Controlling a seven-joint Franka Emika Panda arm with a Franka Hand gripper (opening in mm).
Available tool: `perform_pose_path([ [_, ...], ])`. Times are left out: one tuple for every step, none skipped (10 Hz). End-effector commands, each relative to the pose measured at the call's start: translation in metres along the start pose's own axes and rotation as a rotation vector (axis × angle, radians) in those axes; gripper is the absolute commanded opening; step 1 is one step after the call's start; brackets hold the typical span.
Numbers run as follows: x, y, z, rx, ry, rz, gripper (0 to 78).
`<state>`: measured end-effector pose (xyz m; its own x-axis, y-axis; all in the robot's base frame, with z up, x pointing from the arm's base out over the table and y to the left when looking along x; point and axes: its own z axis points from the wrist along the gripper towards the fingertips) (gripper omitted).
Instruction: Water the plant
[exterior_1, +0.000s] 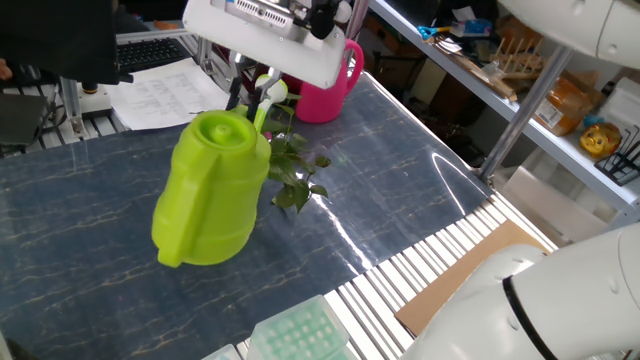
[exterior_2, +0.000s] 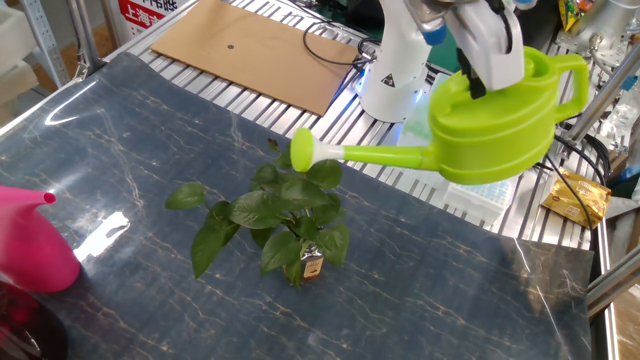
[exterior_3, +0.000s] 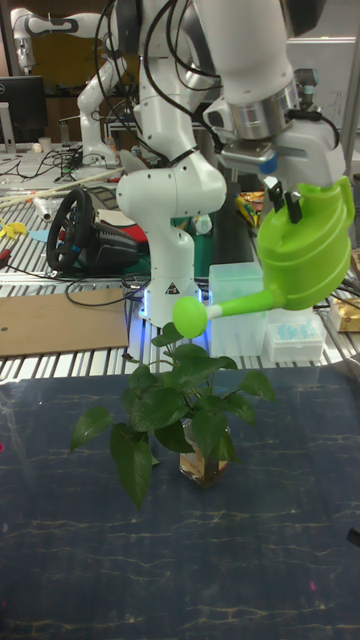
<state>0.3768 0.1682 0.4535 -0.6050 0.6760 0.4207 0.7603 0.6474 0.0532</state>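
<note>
The plant (exterior_2: 275, 215) is a leafy sprig in a tiny glass bottle (exterior_2: 311, 266) with a red-yellow label, standing mid-table; its leaves (exterior_1: 297, 176) show behind the can, and it appears again as the plant (exterior_3: 180, 400). A lime green watering can (exterior_2: 497, 122) hangs in the air. My gripper (exterior_2: 482, 72) is shut on its top handle. The spout's round head (exterior_2: 303, 150) sits just above the plant's far leaves. In the tall fixed view the can (exterior_3: 305, 250) tilts spout-down under the gripper (exterior_3: 282, 197). The can (exterior_1: 206, 190) hides the bottle in one fixed view.
A pink watering can (exterior_1: 326, 82) stands at the table's far edge, seen as pink watering can (exterior_2: 30, 248) at the left. A cardboard sheet (exterior_2: 250, 50), the robot base (exterior_2: 392, 75) and a tip box (exterior_1: 300, 335) lie off the mat. Papers (exterior_1: 160, 90) lie behind.
</note>
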Motion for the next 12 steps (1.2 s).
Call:
perform_pose_path([
  [0.006, 0.001, 0.000, -0.007, 0.004, 0.009, 1.2],
  [0.013, 0.004, 0.006, -0.016, 0.014, 0.021, 1.2],
  [0.015, 0.007, 0.009, -0.020, 0.020, 0.027, 1.2],
  [0.015, 0.008, 0.010, -0.025, 0.026, 0.030, 1.2],
  [0.014, 0.010, 0.014, -0.040, 0.057, 0.029, 1.2],
  [0.014, 0.010, 0.014, -0.040, 0.058, 0.029, 1.2],
  [0.012, 0.013, 0.019, -0.040, 0.072, 0.026, 1.2],
  [0.012, 0.015, 0.021, -0.051, 0.089, 0.026, 1.2],
  [0.011, 0.016, 0.023, -0.056, 0.104, 0.027, 1.2],
  [0.011, 0.016, 0.023, -0.055, 0.117, 0.027, 1.2],
  [0.011, 0.016, 0.023, -0.056, 0.122, 0.027, 1.2],
  [0.010, 0.016, 0.024, -0.053, 0.145, 0.023, 1.2],
])
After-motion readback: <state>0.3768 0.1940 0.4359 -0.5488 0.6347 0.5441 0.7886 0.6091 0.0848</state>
